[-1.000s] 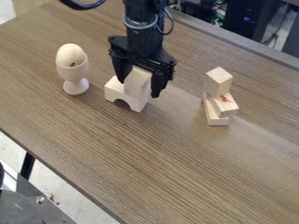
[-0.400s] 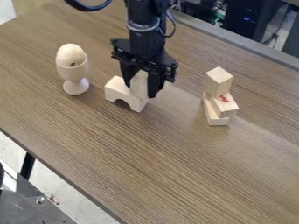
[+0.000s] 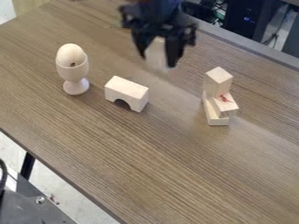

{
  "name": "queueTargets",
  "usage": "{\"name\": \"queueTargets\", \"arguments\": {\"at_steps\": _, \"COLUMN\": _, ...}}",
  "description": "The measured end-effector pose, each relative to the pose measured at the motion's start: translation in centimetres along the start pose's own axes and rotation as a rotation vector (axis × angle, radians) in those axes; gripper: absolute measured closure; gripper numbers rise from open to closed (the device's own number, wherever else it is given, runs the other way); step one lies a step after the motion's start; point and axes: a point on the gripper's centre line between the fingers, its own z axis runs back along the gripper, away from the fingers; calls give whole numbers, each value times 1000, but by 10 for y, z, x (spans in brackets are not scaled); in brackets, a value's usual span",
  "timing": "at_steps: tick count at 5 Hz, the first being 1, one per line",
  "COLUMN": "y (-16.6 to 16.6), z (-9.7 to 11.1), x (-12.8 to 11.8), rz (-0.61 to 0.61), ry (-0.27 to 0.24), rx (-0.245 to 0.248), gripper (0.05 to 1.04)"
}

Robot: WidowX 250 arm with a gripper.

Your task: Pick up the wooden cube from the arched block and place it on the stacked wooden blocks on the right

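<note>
1. Table [image 3: 152, 148]: wood-grained top. It supports the stack, the cup and the arch block.
2. Metal frame [image 3: 35, 203]: located at the lower left of the view, beyond the table edge. Its position matches the earlier frames.
3. Gripper [image 3: 156, 62]: relocated relative to the earlier frames. It is raised off the arch block and displaced toward the far side of the table and slightly to the right of the view. The claw is closed to the width of the small block [image 3: 156, 51] and holds it between its two fingers.
4. Stack [image 3: 217, 82]: three wooden blocks, unchanged in position. The lowest lies on the table, the middle one rests tilted on it, and the top one stands above. The stack is the raised obstacle to the right of the gripper in the view.
5. Cup [image 3: 75, 74]: wooden, upright, unchanged. It is the raised obstacle on the left and carries the egg [image 3: 71, 54].
6. Arch block [image 3: 126, 92]: lies on the table between cup and stack, apart from both, arch opening downward. Its top face, earlier partly covered by the small block, is now exposed.
7. Small block: blurred, roughly upright, suspended above the table and apart from the arch block.
8. Red mark [image 3: 225, 99]: on the middle block of the stack.
</note>
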Motion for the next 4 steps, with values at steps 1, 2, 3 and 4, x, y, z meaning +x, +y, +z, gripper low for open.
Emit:
{"name": "queueTargets", "arguments": {"at_steps": 1, "y": -35, "z": 9, "x": 2, "rz": -12, "ry": 24, "rx": 6, "gripper": 498}}
{"name": "queueTargets", "arguments": {"at_steps": 2, "y": -69, "z": 7, "x": -2, "rz": -9, "ry": 71, "rx": 21, "gripper": 498}}
{"name": "queueTargets", "arguments": {"at_steps": 3, "y": -104, "z": 1, "x": -8, "rz": 15, "ry": 124, "rx": 28, "gripper": 498}}
{"name": "queueTargets", "arguments": {"at_steps": 4, "y": -125, "z": -18, "x": -10, "rz": 99, "ry": 189, "rx": 32, "gripper": 498}}
